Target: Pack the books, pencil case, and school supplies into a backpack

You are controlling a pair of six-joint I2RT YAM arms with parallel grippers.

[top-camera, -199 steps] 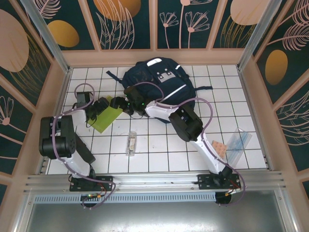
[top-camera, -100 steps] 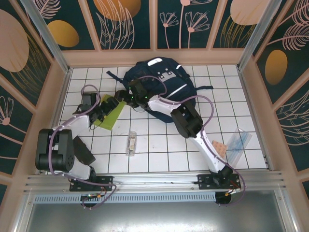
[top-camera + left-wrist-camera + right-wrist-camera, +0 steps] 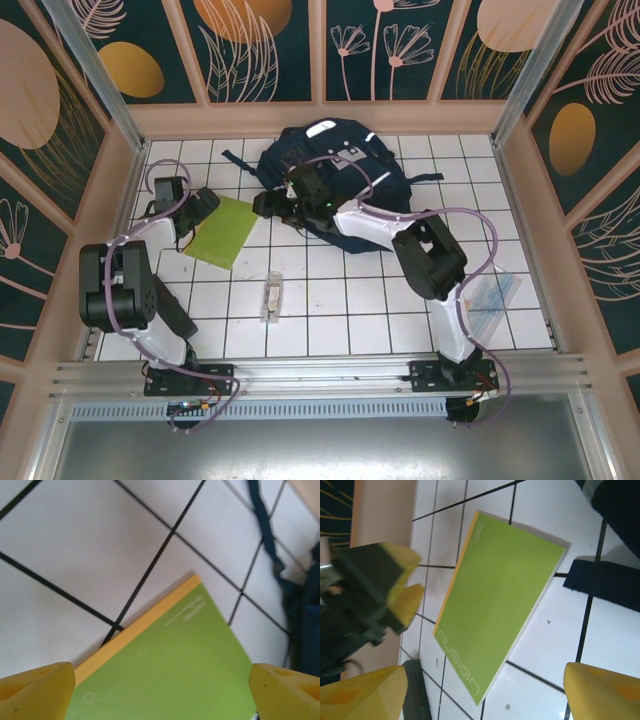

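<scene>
I look down on a table of white square tiles [image 3: 330,330] with dark grout lines, evenly lit, the shadows soft. On three sides rise dark teal wall panels [image 3: 270,50] printed with pale line-drawn flowers, leaves and golden-orange ovals, set in a peach-coloured frame [image 3: 320,118]. A ribbed aluminium rail [image 3: 320,372] runs along the near edge, with a grey metal sheet [image 3: 320,450] below it.

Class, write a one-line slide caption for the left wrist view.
Open left claw above the lime-green book, flat on the tiled table, backpack strap at right.
</scene>
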